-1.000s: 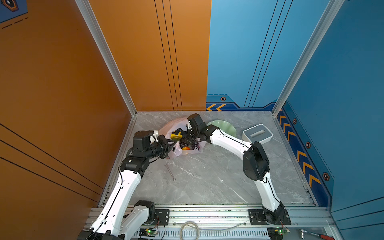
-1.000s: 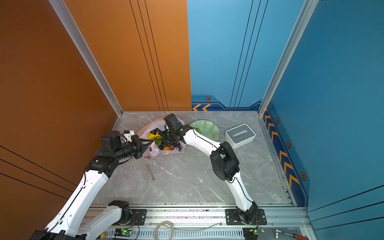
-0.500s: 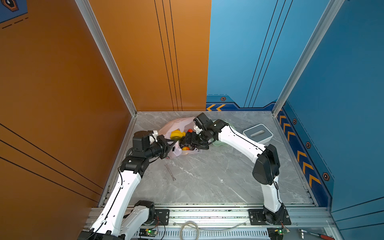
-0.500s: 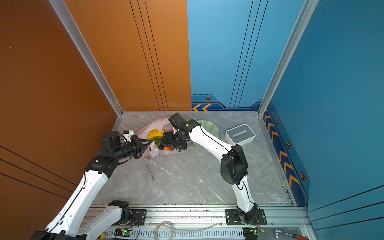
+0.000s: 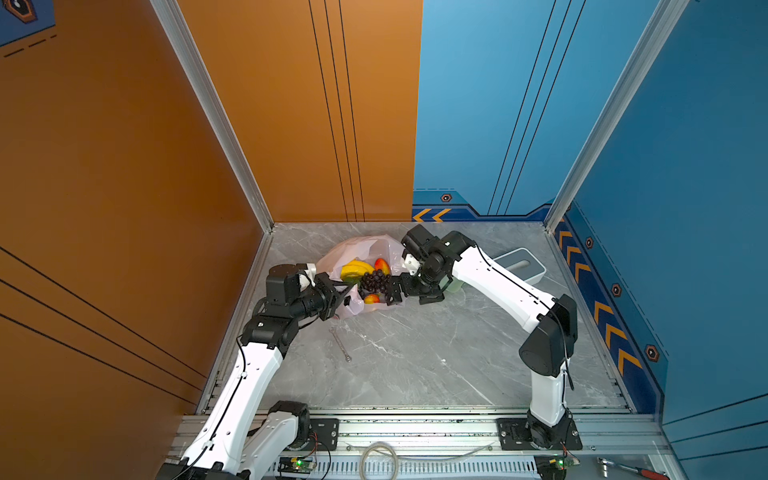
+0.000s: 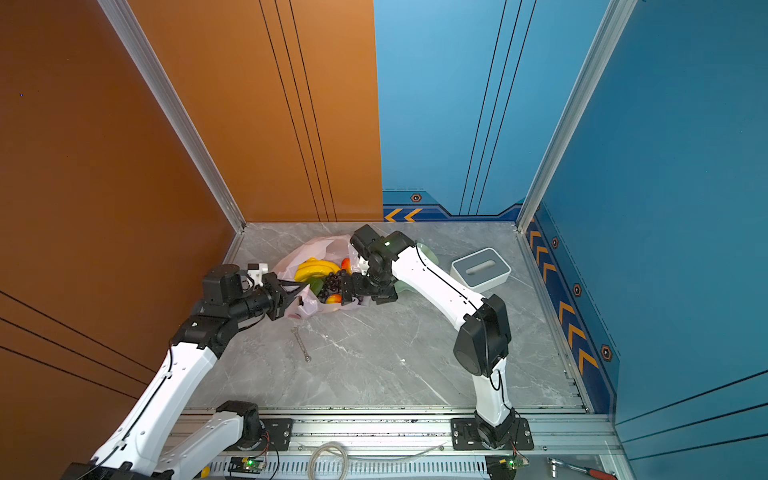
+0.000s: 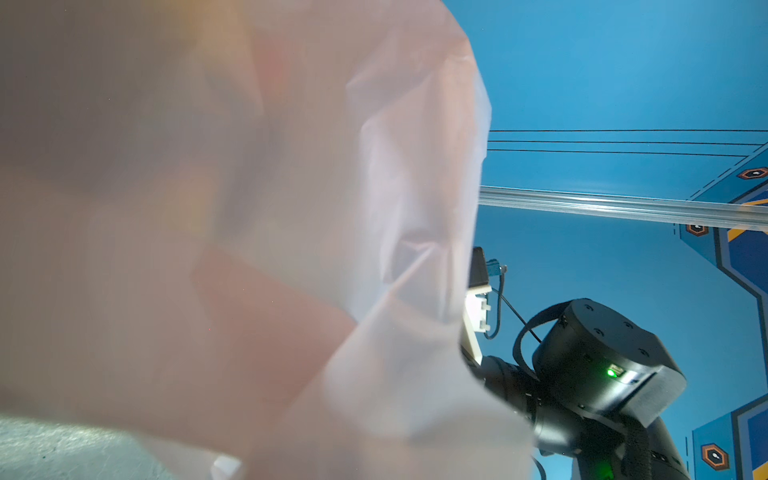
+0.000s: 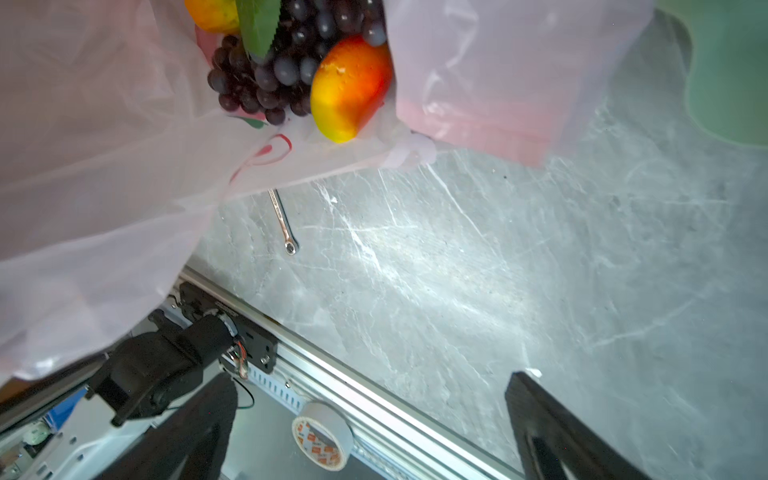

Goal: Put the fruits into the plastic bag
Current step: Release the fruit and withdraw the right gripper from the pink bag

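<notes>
The pale-pink plastic bag (image 5: 361,247) (image 6: 320,245) lies open at the back left of the table. Inside it are a yellow banana bunch (image 5: 355,269) (image 6: 316,268), dark grapes (image 5: 375,280) (image 8: 266,79) and two red-orange mangoes (image 5: 381,265) (image 8: 349,87). My left gripper (image 5: 347,293) (image 6: 297,291) is shut on the bag's near-left edge. The bag's film (image 7: 249,249) fills the left wrist view and hides the fingers. My right gripper (image 5: 395,291) (image 6: 349,291) (image 8: 370,378) stands open and empty at the right of the bag's mouth, well above the table.
A pale green dish (image 6: 428,253) (image 8: 727,70) sits mostly hidden behind my right arm. Further right stands a white-and-grey box (image 5: 517,266) (image 6: 480,268). In front of the bag lies a small wrench (image 5: 340,344) (image 8: 282,220). A tape roll (image 8: 320,440) rests by the front rail.
My open right gripper has drawn back out of the bag's mouth toward the front, and its elbow has swung right. The grapes now lie uncovered in the bag. The left arm has held still.
</notes>
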Available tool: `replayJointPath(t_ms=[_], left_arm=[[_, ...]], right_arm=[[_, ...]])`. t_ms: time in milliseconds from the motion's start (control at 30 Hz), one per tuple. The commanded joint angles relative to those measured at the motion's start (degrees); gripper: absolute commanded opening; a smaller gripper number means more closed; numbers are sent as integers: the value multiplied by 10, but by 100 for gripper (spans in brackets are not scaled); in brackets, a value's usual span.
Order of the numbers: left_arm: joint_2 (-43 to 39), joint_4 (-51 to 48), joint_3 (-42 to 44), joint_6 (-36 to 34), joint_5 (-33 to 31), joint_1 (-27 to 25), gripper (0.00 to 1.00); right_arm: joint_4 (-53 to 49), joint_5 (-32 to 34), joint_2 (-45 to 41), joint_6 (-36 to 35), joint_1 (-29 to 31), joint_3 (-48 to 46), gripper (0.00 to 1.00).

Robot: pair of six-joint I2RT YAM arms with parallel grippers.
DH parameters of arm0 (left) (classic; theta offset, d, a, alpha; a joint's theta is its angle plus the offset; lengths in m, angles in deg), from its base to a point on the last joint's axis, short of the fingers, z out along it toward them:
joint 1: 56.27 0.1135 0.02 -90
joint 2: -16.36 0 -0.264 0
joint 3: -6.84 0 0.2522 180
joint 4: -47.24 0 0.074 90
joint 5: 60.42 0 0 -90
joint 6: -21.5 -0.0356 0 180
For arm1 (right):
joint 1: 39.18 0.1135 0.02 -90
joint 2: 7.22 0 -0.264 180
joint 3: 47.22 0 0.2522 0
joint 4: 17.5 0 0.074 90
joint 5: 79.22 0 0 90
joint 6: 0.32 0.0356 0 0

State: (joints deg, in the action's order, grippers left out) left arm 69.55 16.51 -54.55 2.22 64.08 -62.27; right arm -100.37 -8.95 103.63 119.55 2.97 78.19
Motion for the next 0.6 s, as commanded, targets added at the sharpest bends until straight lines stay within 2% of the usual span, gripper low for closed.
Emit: replayJointPath(t_ms=[0, 100, 400, 567], left_arm=[[-11, -1, 11, -16, -12, 4, 0], [-13, -1, 15, -15, -14, 3, 0], [-24, -1, 26, -10, -18, 2, 0], [-29, -2, 31, -8, -22, 2, 0]], right_arm=[[-69, 42, -52, -50, -10, -17, 100], [-97, 62, -79, -69, -15, -33, 100], [-147, 143, -152, -120, -85, -84, 100], [-162, 241, -167, -152, -121, -77, 100]])
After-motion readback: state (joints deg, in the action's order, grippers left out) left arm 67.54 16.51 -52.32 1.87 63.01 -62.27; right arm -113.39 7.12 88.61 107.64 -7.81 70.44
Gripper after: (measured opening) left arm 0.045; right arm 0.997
